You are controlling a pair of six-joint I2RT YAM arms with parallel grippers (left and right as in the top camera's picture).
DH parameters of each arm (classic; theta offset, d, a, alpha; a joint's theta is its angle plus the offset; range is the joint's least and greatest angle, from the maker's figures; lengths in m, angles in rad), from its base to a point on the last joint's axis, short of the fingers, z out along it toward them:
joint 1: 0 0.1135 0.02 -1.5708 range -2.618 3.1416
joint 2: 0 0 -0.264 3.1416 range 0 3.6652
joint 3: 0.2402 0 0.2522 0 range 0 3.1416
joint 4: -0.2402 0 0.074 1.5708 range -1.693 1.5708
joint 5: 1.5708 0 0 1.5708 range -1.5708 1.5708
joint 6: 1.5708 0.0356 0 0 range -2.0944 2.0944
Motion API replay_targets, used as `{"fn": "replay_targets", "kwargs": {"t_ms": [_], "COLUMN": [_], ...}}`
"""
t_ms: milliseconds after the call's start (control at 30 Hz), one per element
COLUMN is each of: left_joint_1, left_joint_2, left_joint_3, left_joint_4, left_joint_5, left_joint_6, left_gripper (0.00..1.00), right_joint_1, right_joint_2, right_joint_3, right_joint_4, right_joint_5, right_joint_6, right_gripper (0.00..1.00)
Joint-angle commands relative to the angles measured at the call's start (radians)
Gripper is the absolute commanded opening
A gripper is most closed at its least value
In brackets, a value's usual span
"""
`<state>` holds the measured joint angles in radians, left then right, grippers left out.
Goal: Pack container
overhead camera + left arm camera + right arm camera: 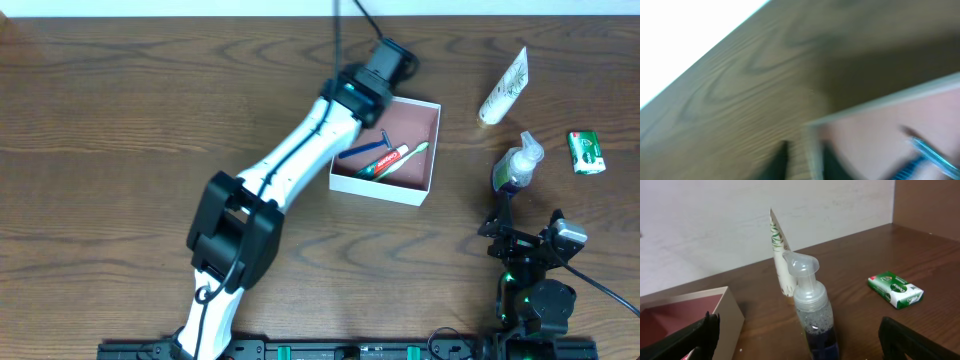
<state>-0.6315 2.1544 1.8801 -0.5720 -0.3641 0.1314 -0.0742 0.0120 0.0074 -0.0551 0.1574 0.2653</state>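
Note:
The container (428,150), a shallow white box with a pink inside, holds a blue razor (365,148), a toothpaste tube (385,163) and a green toothbrush (412,153). My left gripper (382,90) is at its far left corner. In the blurred left wrist view that gripper (807,167) is above the container's wall (880,105) with its jaws slightly apart, and the razor (927,152) lies inside. My right gripper (523,235) stands wide open just short of a clear pump bottle (516,165). In the right wrist view the bottle (810,300) stands between the fingers (915,340), untouched.
A white tube (505,88) stands at the back right, with a green soap box (586,152) to the right of the bottle. The right wrist view shows the tube (780,255) behind the bottle, the soap box (896,290) on the right and the container (727,312) on the left.

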Motion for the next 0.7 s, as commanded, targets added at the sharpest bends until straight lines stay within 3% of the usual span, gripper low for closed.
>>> {"fn": "replay_targets", "kwargs": {"t_ms": [0, 200, 333, 433, 500, 667], "left_joint_1": [0.08, 0.19, 0.27, 0.33, 0.356, 0.361], "left_joint_2": [-0.037, -0.09, -0.133, -0.141, -0.141, -0.141], "left_joint_3": [0.018, 0.018, 0.018, 0.018, 0.018, 0.018], "left_joint_4": [-0.003, -0.01, -0.016, -0.058, -0.089, -0.127], "left_joint_5": [-0.146, -0.146, -0.146, -0.116, -0.016, 0.509], "left_joint_6": [-0.165, -0.27, -0.279, -0.279, -0.279, -0.142], "left_gripper": [0.36, 0.36, 0.53, 0.55, 0.49, 0.49], "right_joint_1": [0.016, 0.016, 0.016, 0.016, 0.016, 0.016], "right_joint_2": [-0.006, -0.006, -0.006, -0.006, -0.006, -0.006], "right_joint_3": [-0.002, -0.002, -0.002, -0.002, -0.002, -0.002], "right_joint_4": [-0.004, -0.004, -0.004, -0.004, -0.004, -0.004], "right_joint_5": [0.007, 0.007, 0.007, 0.007, 0.007, 0.007], "right_joint_6": [-0.016, -0.016, -0.016, -0.016, -0.016, -0.016], "right_gripper": [0.99, 0.99, 0.99, 0.99, 0.99, 0.99]}}
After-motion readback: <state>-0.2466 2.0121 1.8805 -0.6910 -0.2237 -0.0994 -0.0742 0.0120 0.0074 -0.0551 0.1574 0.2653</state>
